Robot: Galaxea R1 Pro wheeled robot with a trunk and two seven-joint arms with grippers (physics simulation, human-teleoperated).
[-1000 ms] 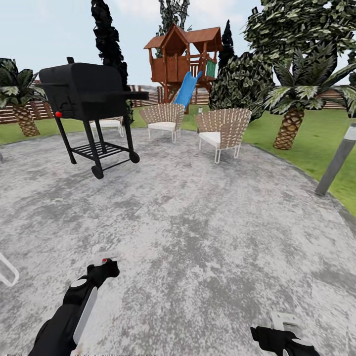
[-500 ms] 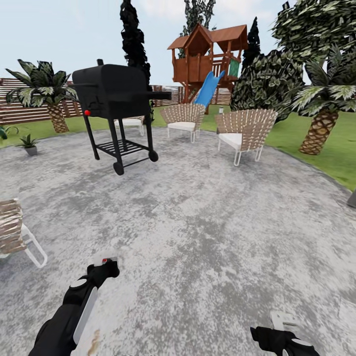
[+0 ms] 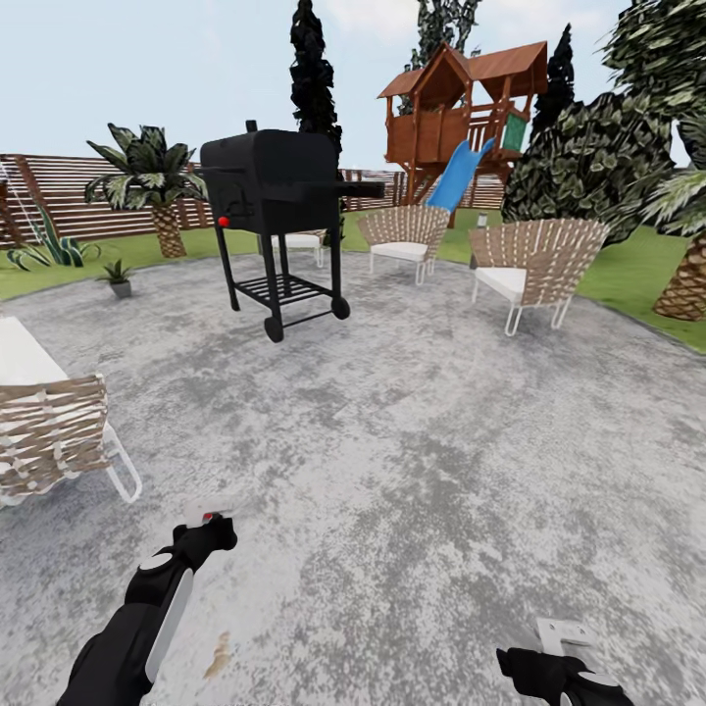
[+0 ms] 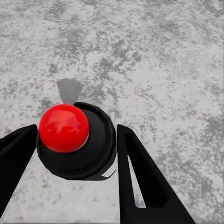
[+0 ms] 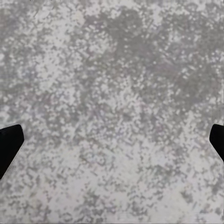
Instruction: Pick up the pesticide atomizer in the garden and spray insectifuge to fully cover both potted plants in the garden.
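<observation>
My left gripper point(image 3: 210, 520) hangs low over the round grey stone patio point(image 3: 412, 431), shut on the pesticide atomizer point(image 3: 207, 513). In the left wrist view its two black fingers point(image 4: 140, 177) flank the atomizer's dark round body point(image 4: 95, 154), which carries a red ball point(image 4: 64, 128) and a grey nozzle tip point(image 4: 69, 90). One small potted plant point(image 3: 118, 276) in a grey pot stands at the patio's far left edge. The right gripper point(image 3: 561, 635) is open and holds nothing; its wrist view has bare stone between the fingertips point(image 5: 9, 144).
A black barbecue grill point(image 3: 279, 221) stands ahead to the left. Wicker chairs sit at the near left point(image 3: 49, 422) and far side point(image 3: 534, 265). A striped agave point(image 3: 49, 250), a palm point(image 3: 152, 186), a wooden fence point(image 3: 59, 191) and a playhouse with a blue slide point(image 3: 461, 127) lie beyond.
The camera has turned left, so the whole scene has slid right. The potted plant, agave and near-left wicker chair have come into view. Both arms hold the same pose.
</observation>
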